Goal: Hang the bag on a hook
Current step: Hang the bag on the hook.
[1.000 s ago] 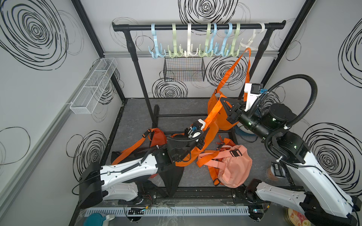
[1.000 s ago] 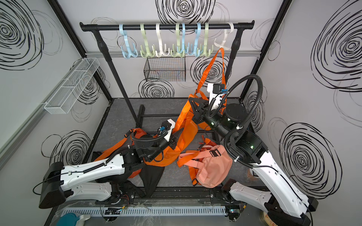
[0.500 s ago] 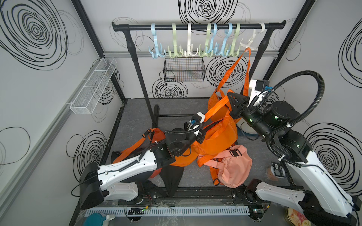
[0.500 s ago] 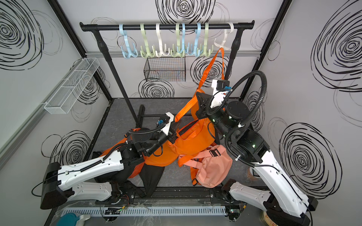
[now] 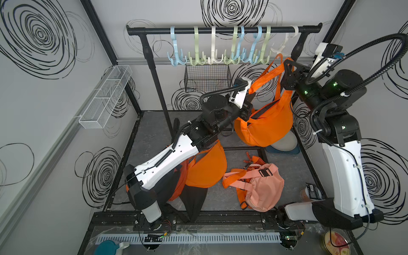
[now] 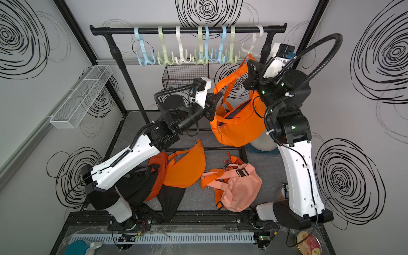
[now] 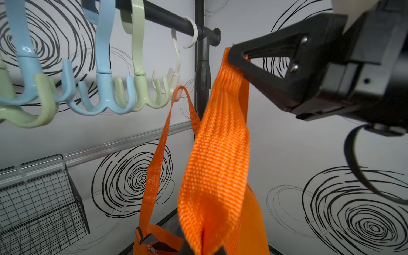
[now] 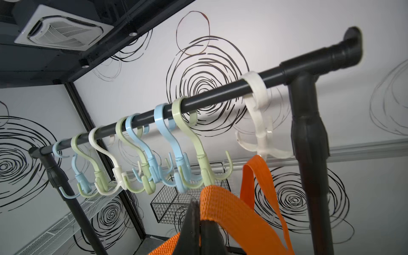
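Bag (image 5: 265,128), orange, hangs clear of the floor under the right end of the rail (image 5: 223,29), carried by its strap (image 5: 262,76). Above it the right gripper (image 7: 231,55) is clamped on the strap just beside the white hook (image 7: 176,81), and a loop of another orange bag's strap touches one prong of that hook. Lower down, the left gripper (image 6: 217,96) is pinched tight on the held strap, just beside the bag's open top.
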{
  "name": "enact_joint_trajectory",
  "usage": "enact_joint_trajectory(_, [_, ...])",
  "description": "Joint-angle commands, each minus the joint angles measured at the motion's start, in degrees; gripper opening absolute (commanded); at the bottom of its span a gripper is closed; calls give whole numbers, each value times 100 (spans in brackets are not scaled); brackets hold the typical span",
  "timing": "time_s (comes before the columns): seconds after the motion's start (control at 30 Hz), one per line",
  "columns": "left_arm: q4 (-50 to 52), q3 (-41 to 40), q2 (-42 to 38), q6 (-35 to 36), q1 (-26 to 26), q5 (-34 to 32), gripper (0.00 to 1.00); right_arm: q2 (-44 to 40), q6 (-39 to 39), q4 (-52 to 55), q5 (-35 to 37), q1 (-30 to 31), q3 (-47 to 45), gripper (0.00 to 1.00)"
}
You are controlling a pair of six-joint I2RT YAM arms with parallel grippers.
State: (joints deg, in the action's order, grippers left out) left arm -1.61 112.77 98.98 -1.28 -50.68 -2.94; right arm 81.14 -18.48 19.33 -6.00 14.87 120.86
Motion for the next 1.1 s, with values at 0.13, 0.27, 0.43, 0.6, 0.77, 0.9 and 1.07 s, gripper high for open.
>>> enact_joint_trajectory(0.13, [376, 1550, 1013, -729, 342, 661, 0, 868, -253, -144, -626, -123, 1392, 0])
enact_joint_trajectory(0.27, [621, 2420, 1575, -987, 433, 850, 0, 1292, -437, -202, -838, -251, 1779, 0])
enact_joint_trajectory(0.43, [568, 2662, 1806, -1210, 546, 946, 0, 1752, -647, -254, -1033, -318, 2236, 0])
enact_joint_trajectory(0.6, [638, 2668, 1918, -1282, 617, 995, 0, 2020, -776, -351, -967, -355, 2308, 0])
enact_joint_trajectory(0.77, [725, 2679, 2035, -1305, 636, 995, 0, 2245, -884, -337, -971, -371, 2404, 0])
enact_joint_trajectory(0.9, [855, 2645, 2079, -1245, 643, 971, 0, 2214, -859, -231, -939, -371, 2231, 0])
enact_joint_trajectory(1.07, [809, 2520, 2099, -1234, 644, 944, 0, 1984, -863, -579, -883, -370, 1677, 0])
